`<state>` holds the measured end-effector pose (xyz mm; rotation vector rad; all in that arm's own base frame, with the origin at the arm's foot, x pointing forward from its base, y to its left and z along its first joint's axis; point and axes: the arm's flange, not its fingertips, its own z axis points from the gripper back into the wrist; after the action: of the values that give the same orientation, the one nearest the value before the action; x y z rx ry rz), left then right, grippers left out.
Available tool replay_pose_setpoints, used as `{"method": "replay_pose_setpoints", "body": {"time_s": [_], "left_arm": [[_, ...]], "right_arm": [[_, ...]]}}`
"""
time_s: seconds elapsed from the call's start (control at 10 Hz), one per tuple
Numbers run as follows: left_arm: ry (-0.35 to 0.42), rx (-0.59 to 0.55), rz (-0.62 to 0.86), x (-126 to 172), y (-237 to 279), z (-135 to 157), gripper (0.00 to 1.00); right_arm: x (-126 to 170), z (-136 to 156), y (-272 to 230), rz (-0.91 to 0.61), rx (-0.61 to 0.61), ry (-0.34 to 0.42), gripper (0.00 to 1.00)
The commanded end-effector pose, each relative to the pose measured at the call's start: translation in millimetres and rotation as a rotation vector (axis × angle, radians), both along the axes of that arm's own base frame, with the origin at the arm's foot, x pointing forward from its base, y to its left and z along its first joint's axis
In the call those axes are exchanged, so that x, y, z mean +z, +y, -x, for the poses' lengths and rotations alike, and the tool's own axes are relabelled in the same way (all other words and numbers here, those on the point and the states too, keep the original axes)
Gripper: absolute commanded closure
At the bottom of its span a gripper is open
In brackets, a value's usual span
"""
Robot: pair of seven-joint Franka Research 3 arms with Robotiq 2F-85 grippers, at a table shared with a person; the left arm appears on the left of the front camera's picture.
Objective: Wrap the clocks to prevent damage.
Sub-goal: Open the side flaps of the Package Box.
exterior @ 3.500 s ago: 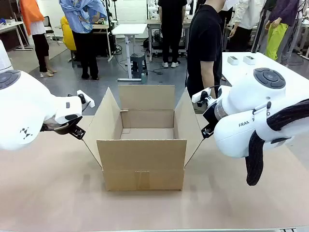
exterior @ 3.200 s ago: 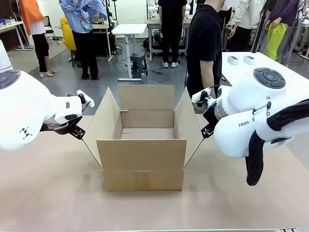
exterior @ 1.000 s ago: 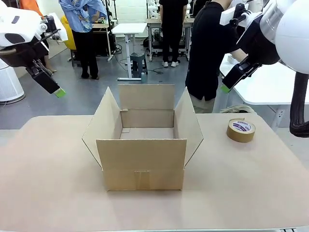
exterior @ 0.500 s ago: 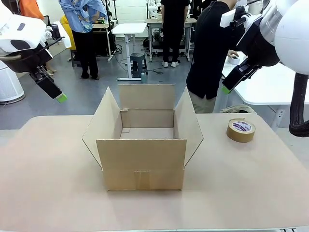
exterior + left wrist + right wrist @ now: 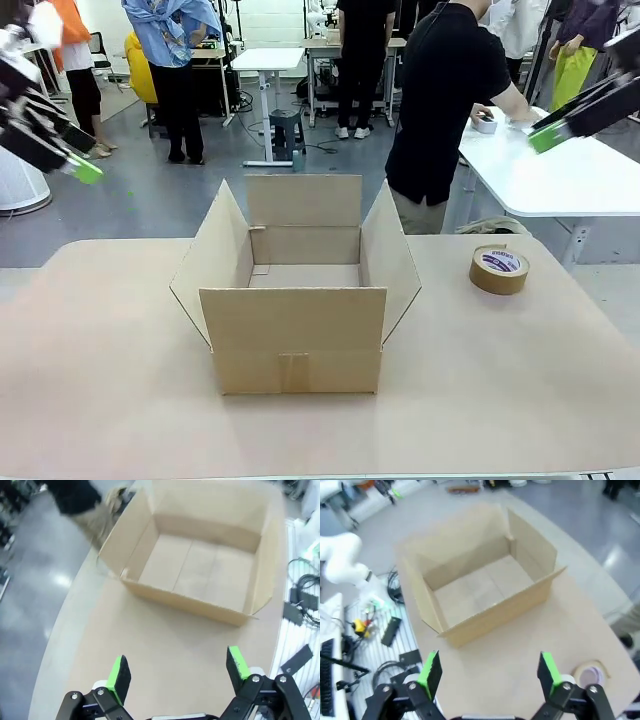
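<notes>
Steer left gripper and right gripper, both spread wide above centred cardboard box, clear of upright flaps to avoid collision en route to possible clock under person's hand on white table.

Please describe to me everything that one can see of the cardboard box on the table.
The cardboard box is plain brown corrugated board, rectangular and wider than it is tall. It stands upright and open at the top, near the middle of the table. The side flaps lean outward, the far flap stands up, and the near flap stands up from the front wall. A short strip of brown tape crosses the bottom front edge. Its inside is bare. Only the table touches it.
</notes>
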<state>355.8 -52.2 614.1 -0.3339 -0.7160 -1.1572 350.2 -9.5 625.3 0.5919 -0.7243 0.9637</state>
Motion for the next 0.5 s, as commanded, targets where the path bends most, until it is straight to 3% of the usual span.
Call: {"method": "replay_pose_setpoints", "body": {"time_s": [0.0, 0.2, 0.4], "left_arm": [[0.085, -0.092, 0.164, 10.2, 39.2, 4.0, 0.0], [0.087, -0.112, 0.325, 12.0, 85.9, 8.6, 0.0], [0.109, -0.057, 0.351, 1.1, 105.6, 11.7, 0.0]], "right_arm": [[-10.7, -5.6, -24.8, -0.096, 0.041, 0.041, 0.0], [-25.8, 1.4, -54.4, -0.14, 0.065, 0.017, 0.0], [-50.9, 1.1, -66.0, -0.129, 0.017, 0.002, 0.0]]}}
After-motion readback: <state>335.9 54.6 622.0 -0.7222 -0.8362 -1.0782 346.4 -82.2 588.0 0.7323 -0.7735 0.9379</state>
